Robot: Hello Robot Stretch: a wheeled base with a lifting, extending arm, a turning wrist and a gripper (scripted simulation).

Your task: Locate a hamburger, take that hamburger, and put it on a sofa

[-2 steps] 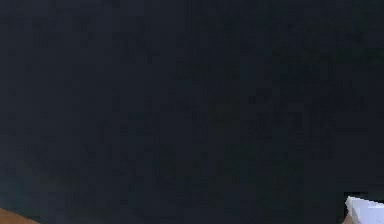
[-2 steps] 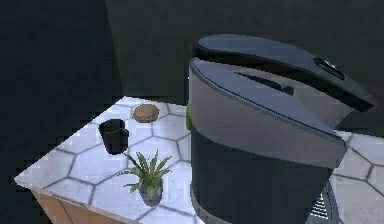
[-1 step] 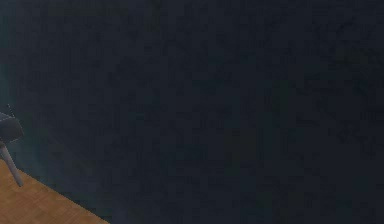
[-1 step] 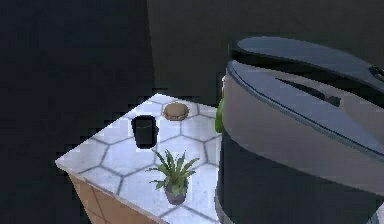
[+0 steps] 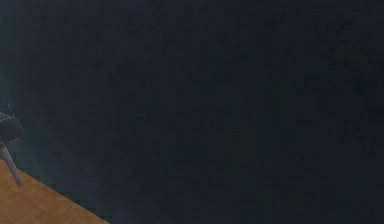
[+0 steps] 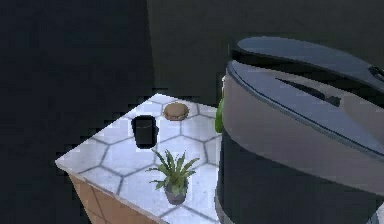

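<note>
Though it reads as little more than a flat, round, tan bun, the hamburger (image 6: 178, 110) lies near the far edge of the white hexagon-tiled desk (image 6: 105, 152). Beside the hamburger stands a black cylindrical cup (image 6: 144, 130); on its other side, a bulky dark-grey domed appliance (image 6: 300, 130); nearer than it, a small potted green plant (image 6: 175, 175). A careless reach may topple cup or plant, or nudge the hamburger off. The gripper's state I cannot tell.

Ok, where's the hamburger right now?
In the arm side view, a round tan thing, likely the hamburger, sits at the far edge of the tiled table, beyond the dark cup and left of the big grey appliance.
</note>
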